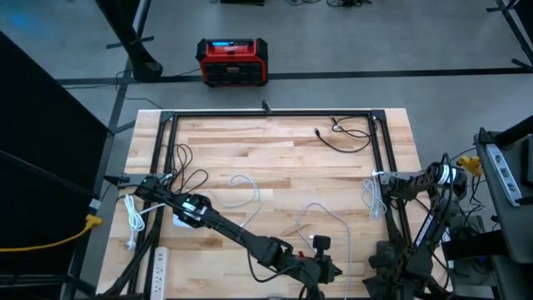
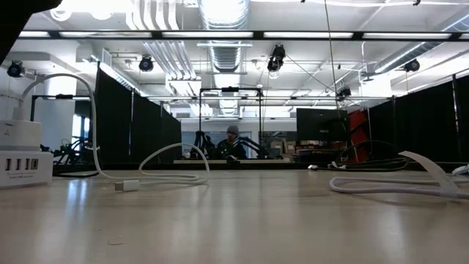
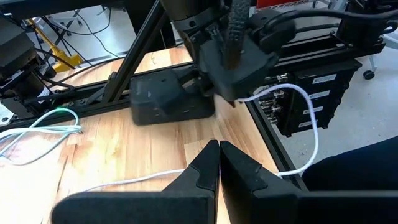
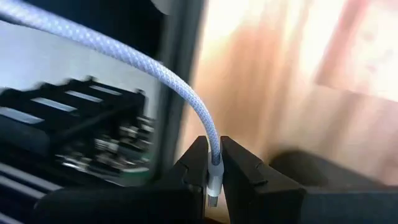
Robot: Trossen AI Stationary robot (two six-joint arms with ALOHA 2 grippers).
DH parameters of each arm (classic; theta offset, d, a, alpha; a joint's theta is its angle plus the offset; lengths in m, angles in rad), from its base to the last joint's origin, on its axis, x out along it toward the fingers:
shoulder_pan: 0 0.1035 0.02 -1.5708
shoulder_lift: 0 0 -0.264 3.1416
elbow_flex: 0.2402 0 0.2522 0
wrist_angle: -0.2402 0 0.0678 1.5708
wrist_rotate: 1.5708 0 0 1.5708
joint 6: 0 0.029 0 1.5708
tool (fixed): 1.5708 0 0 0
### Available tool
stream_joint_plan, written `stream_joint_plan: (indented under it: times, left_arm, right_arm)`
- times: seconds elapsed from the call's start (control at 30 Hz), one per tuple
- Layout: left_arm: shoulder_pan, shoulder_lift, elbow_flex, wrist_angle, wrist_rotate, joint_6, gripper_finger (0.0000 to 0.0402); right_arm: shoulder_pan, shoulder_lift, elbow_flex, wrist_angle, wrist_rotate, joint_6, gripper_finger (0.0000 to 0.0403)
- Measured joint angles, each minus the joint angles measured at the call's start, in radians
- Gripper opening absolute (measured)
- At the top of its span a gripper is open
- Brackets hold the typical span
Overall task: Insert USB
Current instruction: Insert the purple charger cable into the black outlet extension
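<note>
right gripper (image 4: pixel 213 163) pinched on white braided usb cable (image 4: pixel 149 65), plug along fingers | white multi-port usb charger (image 2: pixel 26 167) far left, nearer empty, closed left gripper (image 3: pixel 219 165)

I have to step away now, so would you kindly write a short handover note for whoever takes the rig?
Right gripper: shut on the white USB cable just behind its plug, at the table's right edge.
Left gripper: shut, empty, stretched along the near edge of the wooden table.
White charger hub sits at the near-left corner.
Done: cable picked up.
Left: carry the plug to the hub and insert it.
</note>
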Motion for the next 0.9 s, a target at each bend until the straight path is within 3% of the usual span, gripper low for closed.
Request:
stream_joint_plan:
  times: [0.27, 0.43, 0.7, 0.9]
  left_arm:
    - [0.0, 0.0, 0.0, -0.001, 0.0, 0.0, 0.0]
    - [0.0, 0.0, 0.0, -0.001, -0.001, 0.0, 0.0]
    - [0.0, 0.0, 0.0, -0.001, -0.001, -0.007, 0.0]
    - [0.001, 0.0, 0.0, -0.001, -0.001, -0.008, 0.0]
  right_arm:
    - [-0.002, -0.002, 0.003, -0.047, 0.014, -0.066, 0.0016]
    - [-0.003, -0.007, 0.002, -0.077, 0.115, -0.114, 0.0016]
    - [-0.003, -0.011, 0.009, -0.044, 0.117, -0.125, 0.0016]
    - [-0.003, -0.043, 0.049, -0.049, 0.3, -0.146, 0.0016]
